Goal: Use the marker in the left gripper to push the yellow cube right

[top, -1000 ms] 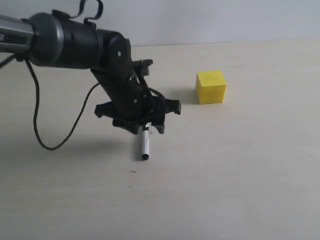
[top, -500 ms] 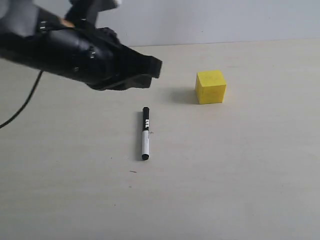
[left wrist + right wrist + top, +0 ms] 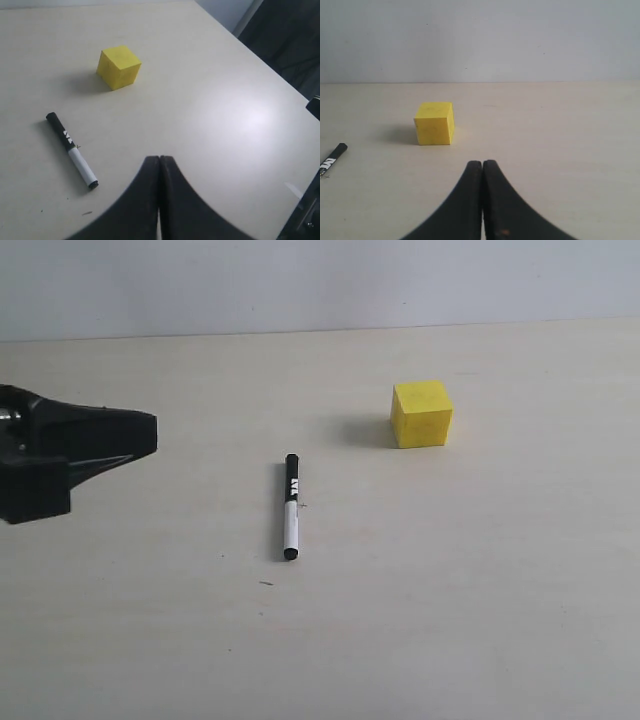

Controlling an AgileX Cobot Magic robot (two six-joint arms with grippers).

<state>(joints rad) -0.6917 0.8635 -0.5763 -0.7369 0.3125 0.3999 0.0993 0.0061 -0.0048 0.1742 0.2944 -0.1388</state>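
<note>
The marker (image 3: 291, 506) lies loose on the table, black cap half toward the back, white barrel toward the front; it also shows in the left wrist view (image 3: 72, 149) and its cap end in the right wrist view (image 3: 332, 158). The yellow cube (image 3: 421, 413) rests to the marker's right and farther back, also seen as the cube (image 3: 119, 66) and the cube (image 3: 434, 123). My left gripper (image 3: 148, 435) hovers at the far left, well apart from the marker, shut on nothing (image 3: 159, 159). My right gripper (image 3: 482, 162) is shut and empty, out of the exterior view.
The pale table (image 3: 450, 570) ends at a light wall along the back. In the left wrist view the table's right edge (image 3: 260, 62) borders a dark area.
The left gripper rose and pulled away to the far left. The marker stays flat on the table; the cube has not moved.
</note>
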